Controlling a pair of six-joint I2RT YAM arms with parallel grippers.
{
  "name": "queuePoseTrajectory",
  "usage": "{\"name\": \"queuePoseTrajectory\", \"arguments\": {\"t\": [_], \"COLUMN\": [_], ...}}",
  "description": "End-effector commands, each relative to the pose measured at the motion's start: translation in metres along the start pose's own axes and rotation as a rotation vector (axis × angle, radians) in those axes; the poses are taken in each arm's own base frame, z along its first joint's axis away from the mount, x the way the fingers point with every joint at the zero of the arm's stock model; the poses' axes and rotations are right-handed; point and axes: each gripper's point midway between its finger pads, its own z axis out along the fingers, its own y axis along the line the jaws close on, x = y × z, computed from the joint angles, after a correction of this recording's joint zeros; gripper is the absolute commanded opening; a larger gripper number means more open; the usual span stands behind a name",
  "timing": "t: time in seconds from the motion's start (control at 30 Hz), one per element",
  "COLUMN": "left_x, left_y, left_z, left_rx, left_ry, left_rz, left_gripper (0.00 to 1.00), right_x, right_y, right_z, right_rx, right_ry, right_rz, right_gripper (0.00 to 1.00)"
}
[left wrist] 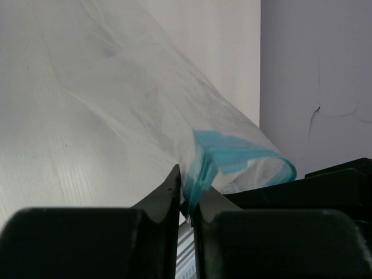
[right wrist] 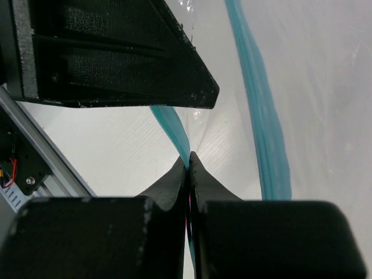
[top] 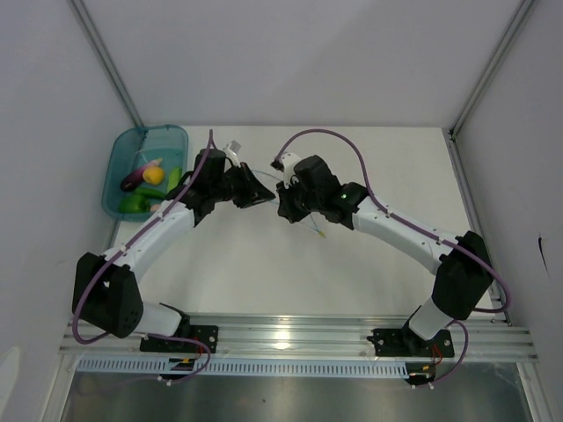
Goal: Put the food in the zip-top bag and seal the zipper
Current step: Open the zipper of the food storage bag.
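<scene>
1. I read this as a robotics lab test cell, not a home or a kitchen. Plain white panel walls point(top: 290, 61) box in the workspace, and bare aluminium corner posts point(top: 106, 61) join them.
2. Two black-and-white robot arms point(top: 154, 237) trailing looped purple cables point(top: 330, 132) are bolted to a slotted aluminium rail point(top: 299, 338). The rail runs along the near edge of a flat white tabletop point(top: 264, 272).
3. The food I see is only props: small plastic toy foods point(top: 151, 176) in a translucent teal plastic tub point(top: 113, 171).
</scene>
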Motion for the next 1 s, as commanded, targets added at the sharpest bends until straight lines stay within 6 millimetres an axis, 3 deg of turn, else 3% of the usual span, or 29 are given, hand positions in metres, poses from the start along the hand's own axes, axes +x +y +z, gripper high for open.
{"name": "queuePoseTrajectory", "arguments": {"t": [0.0,0.03,0.07,0.13,0.17,0.27,0.3,0.4,0.43,0.53,0.63,0.77,0.83,0.97], "left_x": [-0.006,-0.007,-0.007,-0.008,-0.008,-0.008,-0.007,-0.004,-0.005,-0.006,-0.006,-0.006,-0.005,-0.003], "left_y": [-0.021,-0.022,-0.022,-0.024,-0.025,-0.028,-0.03,-0.033,-0.034,-0.037,-0.042,-0.039,-0.038,-0.037], "left_z": [-0.004,-0.005,-0.006,-0.008,-0.009,-0.011,-0.012,-0.012,-0.012,-0.015,-0.016,-0.018,-0.02,-0.021], "left_rx": [0.077,0.075,0.076,0.078,0.076,0.09,0.102,0.115,0.116,0.13,0.146,0.124,0.121,0.12], "left_ry": [-0.005,-0.003,-0.004,-0.005,-0.007,-0.006,-0.002,0.018,0.014,0.011,0.021,0.015,0.016,0.019], "left_rz": [0.071,0.076,0.084,0.104,0.105,0.108,0.107,0.104,0.106,0.122,0.133,0.148,0.146,0.143], "left_gripper": [0.1,0.01,0.01,0.01,0.01,0.01,0.01,0.01,0.01,0.01,0.0,0.01,0.01,0.01], "right_x": [-0.018,-0.018,-0.012,-0.015,-0.011,-0.013,-0.021,-0.029,-0.041,-0.063,-0.079,-0.096,-0.089,-0.082], "right_y": [0.005,0.001,-0.001,0.0,0.0,0.002,0.005,0.006,0.008,0.031,0.042,0.015,0.001,0.003], "right_z": [-0.02,-0.022,-0.024,-0.032,-0.035,-0.048,-0.055,-0.068,-0.079,-0.1,-0.118,-0.13,-0.127,-0.107], "right_rx": [0.015,0.038,0.052,0.057,0.057,0.06,0.059,0.125,0.15,0.077,-0.006,0.151,0.207,0.231], "right_ry": [-0.06,-0.051,-0.016,-0.012,0.003,0.009,-0.006,-0.022,-0.07,-0.165,-0.246,-0.255,-0.188,-0.116], "right_rz": [0.018,0.023,0.024,0.022,0.021,0.023,0.019,-0.01,-0.028,-0.046,-0.018,-0.054,-0.059,-0.072], "right_gripper": [0.02,0.06,0.12,0.3,0.47,0.58,0.61,0.88,0.97,0.99,0.99,0.98,0.92,0.82]}}
